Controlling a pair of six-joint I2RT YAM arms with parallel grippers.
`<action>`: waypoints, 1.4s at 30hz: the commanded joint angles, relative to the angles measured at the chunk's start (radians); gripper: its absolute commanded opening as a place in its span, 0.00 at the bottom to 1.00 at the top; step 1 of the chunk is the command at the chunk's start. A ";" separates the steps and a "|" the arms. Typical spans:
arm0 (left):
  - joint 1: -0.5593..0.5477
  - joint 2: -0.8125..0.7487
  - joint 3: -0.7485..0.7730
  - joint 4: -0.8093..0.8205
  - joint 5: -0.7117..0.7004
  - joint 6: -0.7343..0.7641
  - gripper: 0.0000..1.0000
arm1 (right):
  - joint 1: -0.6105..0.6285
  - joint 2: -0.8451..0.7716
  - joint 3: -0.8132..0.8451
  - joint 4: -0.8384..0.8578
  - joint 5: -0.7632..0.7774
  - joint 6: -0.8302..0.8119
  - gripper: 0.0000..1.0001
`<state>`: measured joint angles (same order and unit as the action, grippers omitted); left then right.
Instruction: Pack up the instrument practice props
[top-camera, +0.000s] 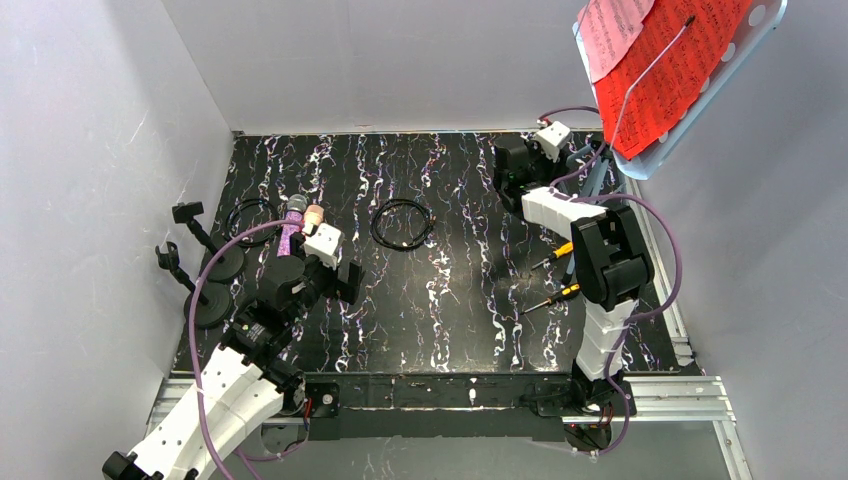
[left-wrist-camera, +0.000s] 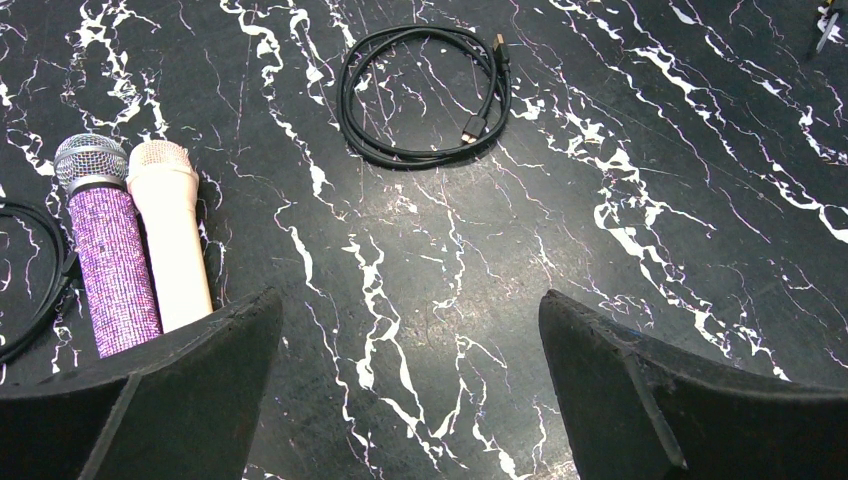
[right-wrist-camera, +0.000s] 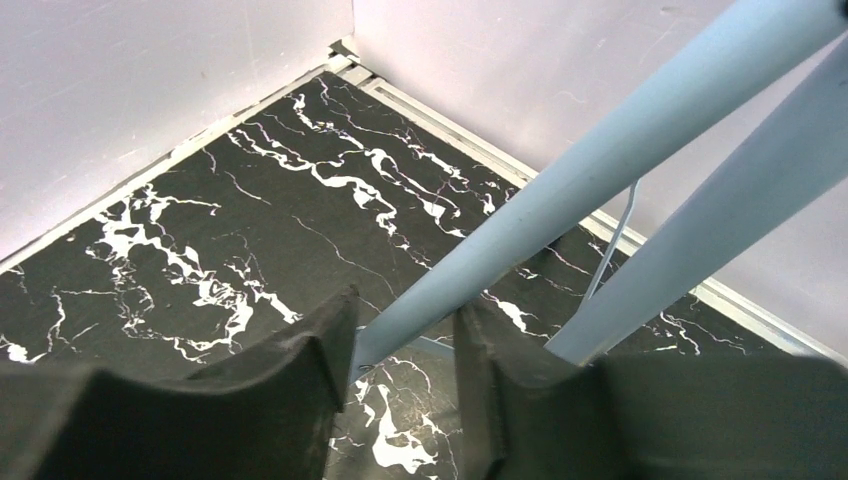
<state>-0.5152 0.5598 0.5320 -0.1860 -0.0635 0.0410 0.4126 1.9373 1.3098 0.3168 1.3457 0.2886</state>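
Left jaws spread, hovering near purple microphone (left-wrist-camera: 110, 260) and cream microphone (left-wrist-camera: 172, 250) lying side by side on counter (left-wrist-camera: 650, 250) | right jaws straddle pale-blue stand leg (right-wrist-camera: 600, 170), grip unclear | you should centre over one microphone before closing.

You find two microphones (top-camera: 293, 222) side by side left of centre, a coiled cable (top-camera: 402, 222) to their right, two mic posts (top-camera: 225, 263) far left, sheet-music pages (top-camera: 670, 70) on the stand (top-camera: 757, 25) upper right.

The purple microphone (left-wrist-camera: 110, 270) lies flat beside the cream microphone (left-wrist-camera: 172, 250), near 2 black posts (top-camera: 212, 308).
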 joint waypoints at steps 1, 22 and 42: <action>-0.006 0.002 -0.009 0.016 -0.013 0.011 0.98 | 0.000 -0.039 -0.026 0.084 -0.053 0.031 0.37; -0.020 -0.026 -0.013 0.023 -0.029 0.022 0.98 | 0.146 -0.159 -0.191 0.223 -0.442 -0.046 0.08; -0.023 -0.043 -0.017 0.024 -0.028 0.024 0.98 | 0.255 -0.233 -0.317 0.284 -0.867 -0.064 0.05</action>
<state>-0.5323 0.5262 0.5297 -0.1795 -0.0826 0.0528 0.6403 1.7527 1.0233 0.6289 0.6350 0.2951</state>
